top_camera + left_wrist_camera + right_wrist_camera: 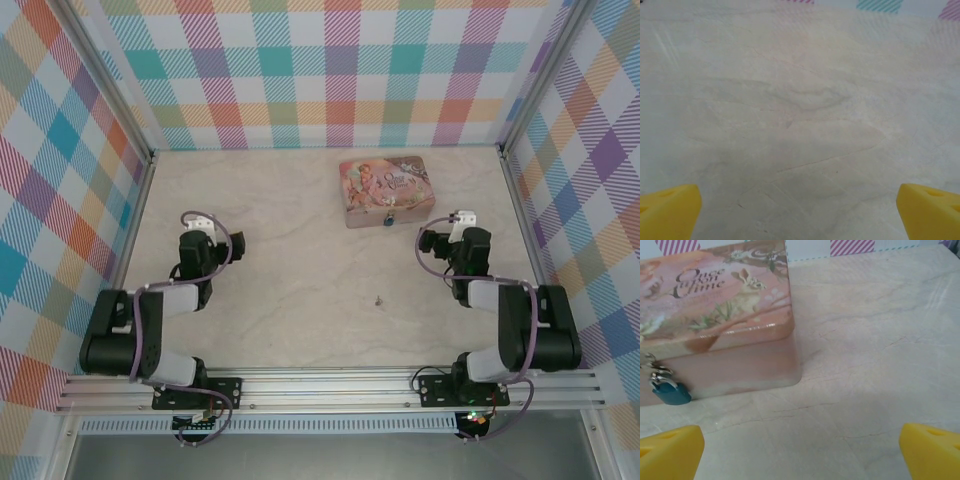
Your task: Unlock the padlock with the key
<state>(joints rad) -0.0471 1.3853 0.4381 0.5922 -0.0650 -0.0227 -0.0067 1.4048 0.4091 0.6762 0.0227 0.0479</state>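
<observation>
The padlock (388,216) (671,392), tiny with a blue-teal body, hangs from the clasp on the front wall of the pink illustrated tin (385,190) (720,320). The key (378,299), a very small grey piece, lies alone on the table in front of the tin, between the two arms. My right gripper (462,220) (800,452) stands open just right of the tin, its yellow fingertips (670,452) wide apart over bare table. My left gripper (200,222) (800,210) is open at the left, far from both, with nothing between its yellow fingertips (667,210).
The marble-patterned table (290,300) is walled on three sides by checked panels (330,70). An aluminium rail (330,385) carrying the arm bases runs along the near edge.
</observation>
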